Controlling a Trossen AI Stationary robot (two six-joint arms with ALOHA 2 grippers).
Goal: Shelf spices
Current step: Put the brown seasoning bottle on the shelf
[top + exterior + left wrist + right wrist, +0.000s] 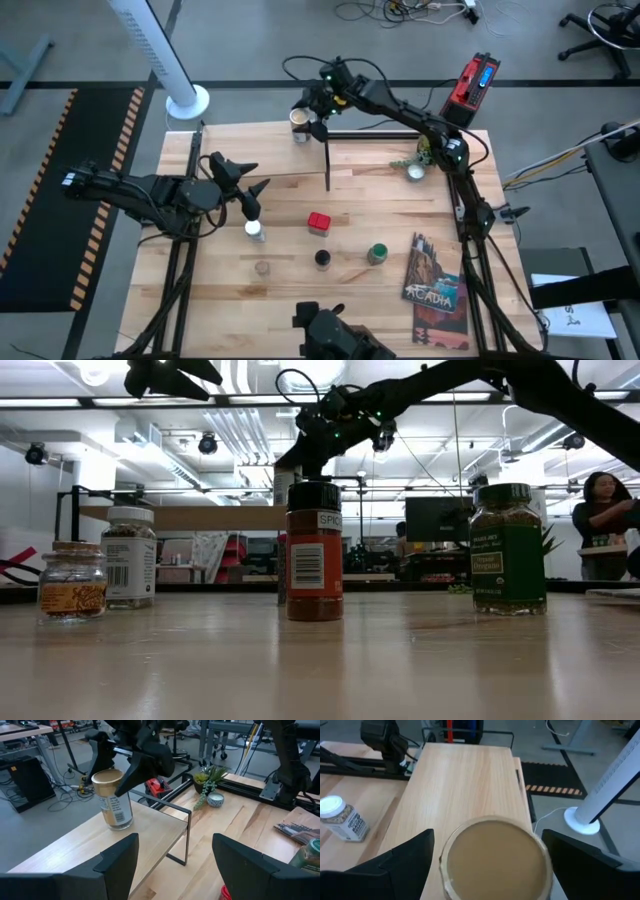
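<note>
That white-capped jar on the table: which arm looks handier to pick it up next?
Probably the left: its open pincer hovers beside the white-capped jar, while the right pincer is busy at the tan canister on the shelf.

tan canister (298, 119) upright on shelf (150, 827)

One camera hangs overhead, facing straight down on the worktop (300, 290); another sits at its surface, looking level across; both wrist cameras look closely onto the shelf (150, 827), which they share
</note>
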